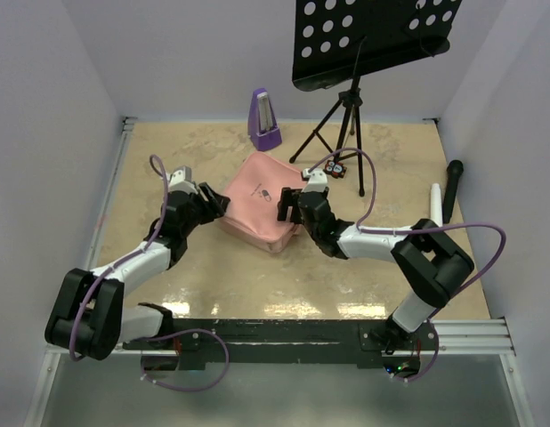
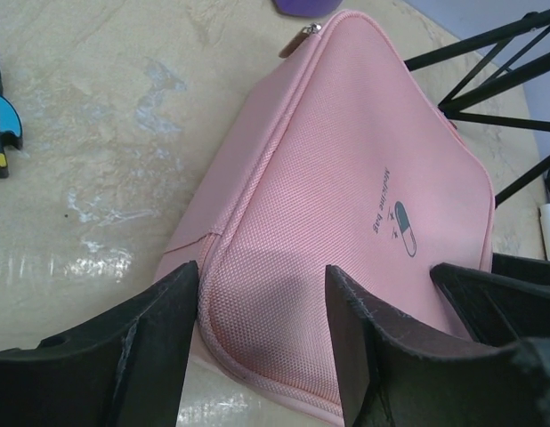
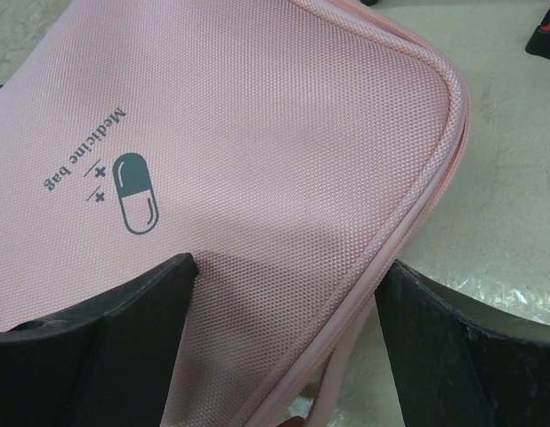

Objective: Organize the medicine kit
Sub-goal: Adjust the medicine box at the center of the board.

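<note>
Tan table [image 1: 213, 285] bears the shut kit [image 1: 257, 200]; right jaws straddle its corner, released; left jaws straddle another, part open. We should clamp both corners squarely.

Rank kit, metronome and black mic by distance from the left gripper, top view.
1. Kit: mid-table, right at the left gripper, which straddles its corner.
2. Metronome: at the back, near the wall.
3. Black mic: far right edge of the table.
</note>
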{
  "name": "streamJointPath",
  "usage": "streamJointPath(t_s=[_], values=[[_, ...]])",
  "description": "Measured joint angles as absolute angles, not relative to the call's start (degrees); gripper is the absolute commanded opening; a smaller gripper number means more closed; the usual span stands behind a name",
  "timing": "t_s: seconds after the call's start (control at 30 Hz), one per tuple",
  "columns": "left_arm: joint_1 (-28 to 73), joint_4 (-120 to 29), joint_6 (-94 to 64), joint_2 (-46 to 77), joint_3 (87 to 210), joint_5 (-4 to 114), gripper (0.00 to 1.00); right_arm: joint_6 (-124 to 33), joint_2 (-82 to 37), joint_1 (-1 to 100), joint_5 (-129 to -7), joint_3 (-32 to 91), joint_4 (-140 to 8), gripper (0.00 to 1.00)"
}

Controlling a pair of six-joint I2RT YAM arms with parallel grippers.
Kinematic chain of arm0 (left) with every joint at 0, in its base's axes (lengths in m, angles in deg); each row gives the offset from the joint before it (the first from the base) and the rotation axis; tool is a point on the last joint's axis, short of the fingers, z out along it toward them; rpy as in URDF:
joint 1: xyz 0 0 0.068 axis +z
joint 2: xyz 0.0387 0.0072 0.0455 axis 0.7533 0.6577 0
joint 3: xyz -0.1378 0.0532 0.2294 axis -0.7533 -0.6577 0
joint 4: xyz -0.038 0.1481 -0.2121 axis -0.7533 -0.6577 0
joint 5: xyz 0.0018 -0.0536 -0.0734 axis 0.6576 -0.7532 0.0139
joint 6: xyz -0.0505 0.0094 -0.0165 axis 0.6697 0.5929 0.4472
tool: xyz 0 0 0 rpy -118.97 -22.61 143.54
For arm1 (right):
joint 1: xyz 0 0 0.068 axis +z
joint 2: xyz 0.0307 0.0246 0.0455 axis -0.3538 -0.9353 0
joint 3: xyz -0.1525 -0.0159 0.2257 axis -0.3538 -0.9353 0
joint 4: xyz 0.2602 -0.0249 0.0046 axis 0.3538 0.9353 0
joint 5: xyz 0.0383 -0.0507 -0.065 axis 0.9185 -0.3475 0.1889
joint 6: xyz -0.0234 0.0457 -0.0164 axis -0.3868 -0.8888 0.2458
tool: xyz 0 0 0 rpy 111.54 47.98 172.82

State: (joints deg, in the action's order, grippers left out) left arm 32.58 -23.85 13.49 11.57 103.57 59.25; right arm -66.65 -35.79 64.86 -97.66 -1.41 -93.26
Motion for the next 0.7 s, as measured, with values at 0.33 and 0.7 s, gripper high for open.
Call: streamJointPath(t_s=[0.33,0.7], values=[[28.06,-33.44,16.62,2.98,102.12,59.69,0.76,-67.02,-24.36,68.25,-102.01,-7.97,-89.50,0.93],[27.20,-43.67,22.61,-4.06,102.12,67.21,0.81,-73.38,-14.98,82.44,-110.55,-18.02,-89.54,0.98]])
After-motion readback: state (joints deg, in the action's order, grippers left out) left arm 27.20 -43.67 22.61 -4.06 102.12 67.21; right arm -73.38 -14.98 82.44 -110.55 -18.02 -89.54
